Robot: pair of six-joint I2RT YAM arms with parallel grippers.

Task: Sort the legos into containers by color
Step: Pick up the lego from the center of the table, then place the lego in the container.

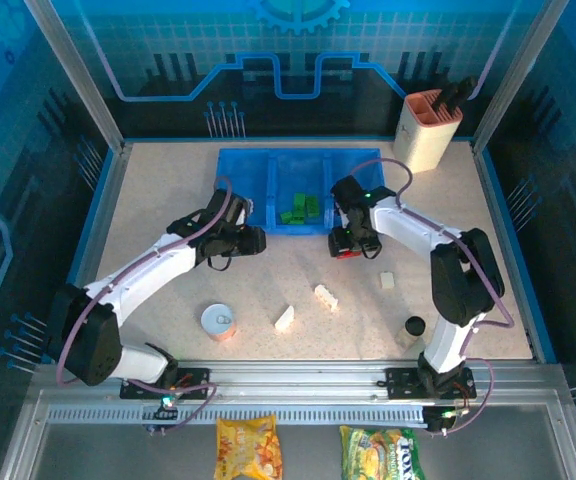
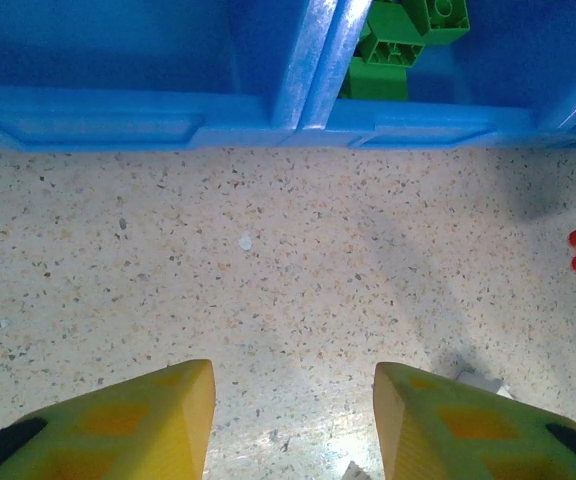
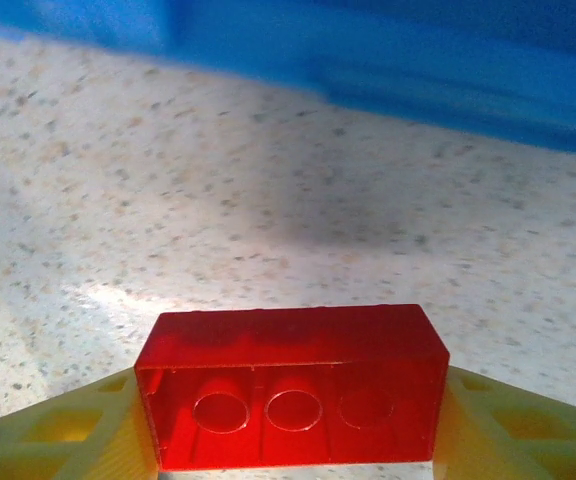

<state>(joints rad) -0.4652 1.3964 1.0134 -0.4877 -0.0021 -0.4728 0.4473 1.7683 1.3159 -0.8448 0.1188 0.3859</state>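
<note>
**Colour sort: current holdings**

Clamped between right claw (image 3: 293,432) fingers: one red lego (image 3: 290,390), just short of tray (image 1: 243,180) at far edge of desk (image 1: 168,200). In left claw (image 2: 293,420), parted: nothing. In middle compartment: green legos (image 1: 300,208). Loose toward near edge: cream legos (image 1: 325,296).

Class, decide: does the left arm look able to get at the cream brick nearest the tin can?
Probably yes. The left hand is open and empty, and only bare table lies between it and the cream brick; the tin can sits aside.
</note>
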